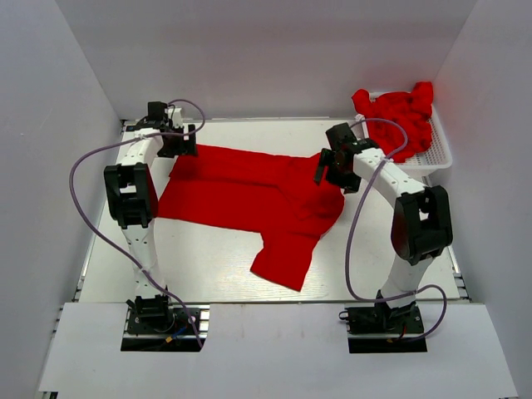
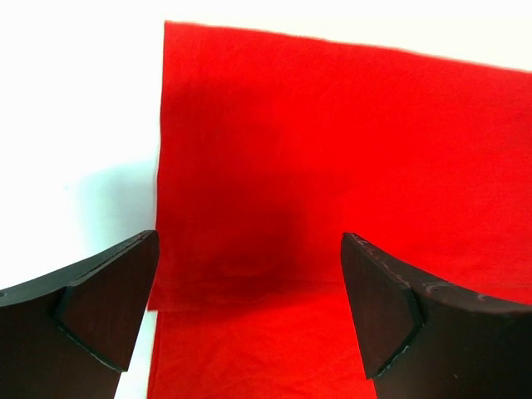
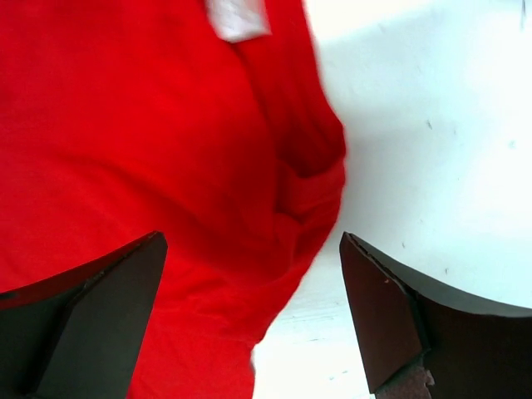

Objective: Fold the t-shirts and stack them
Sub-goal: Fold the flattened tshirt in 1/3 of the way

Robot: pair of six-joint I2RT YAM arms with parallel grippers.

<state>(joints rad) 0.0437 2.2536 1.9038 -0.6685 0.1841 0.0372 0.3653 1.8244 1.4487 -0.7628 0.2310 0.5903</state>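
A red t-shirt (image 1: 249,199) lies spread on the white table, one sleeve pointing toward the near edge. My left gripper (image 1: 177,143) hangs open over its far left corner; the left wrist view shows the folded cloth edge (image 2: 316,166) between the open jaws. My right gripper (image 1: 331,166) hangs open over the shirt's right end; the right wrist view shows bunched red cloth (image 3: 166,166) and the white neck label (image 3: 237,18). More red t-shirts (image 1: 399,112) are heaped in the white basket (image 1: 434,154) at the back right.
White walls close in the table on three sides. The basket stands close behind my right arm. Purple cables loop beside both arms. Bare table (image 1: 199,266) shows in front of the shirt.
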